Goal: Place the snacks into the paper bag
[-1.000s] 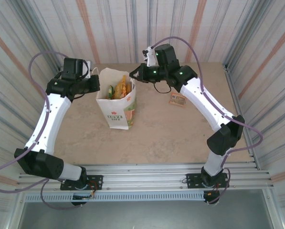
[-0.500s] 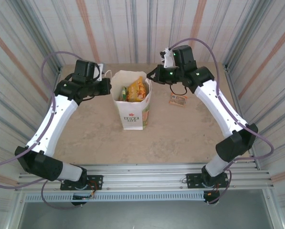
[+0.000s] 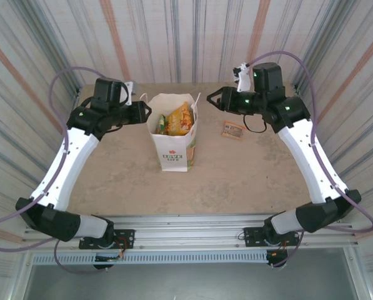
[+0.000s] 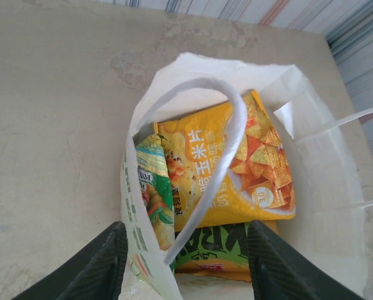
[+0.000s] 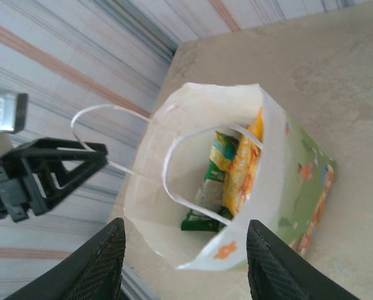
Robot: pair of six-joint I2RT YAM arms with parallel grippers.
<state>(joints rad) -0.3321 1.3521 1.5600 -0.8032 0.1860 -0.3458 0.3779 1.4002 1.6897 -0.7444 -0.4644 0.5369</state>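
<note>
The white paper bag [image 3: 174, 147] stands upright mid-table, mouth open. Inside it are snacks: a yellow chip packet [image 4: 230, 169], a green-and-yellow packet [image 4: 152, 194] and a dark green packet [image 4: 217, 247]. One small orange-brown packet [image 3: 233, 130] lies flat on the table right of the bag. My left gripper [image 3: 145, 112] hovers open at the bag's left rim; the bag's near wall [image 4: 136, 250] and one handle [image 4: 227, 144] sit between its fingers, untouched. My right gripper [image 3: 212, 100] is open just right of the bag, looking into it [image 5: 236, 187].
Corrugated striped walls [image 3: 192, 37] close in the table on three sides. Bare beige tabletop [image 3: 236, 175] stretches in front of the bag. A metal rail [image 3: 186, 225] with the arm bases runs along the near edge. My left gripper [image 5: 49, 169] shows beyond the bag.
The bag and both grippers shifted rightward over the last second. The right gripper has since drawn back a little to the right of the bag's rim.
</note>
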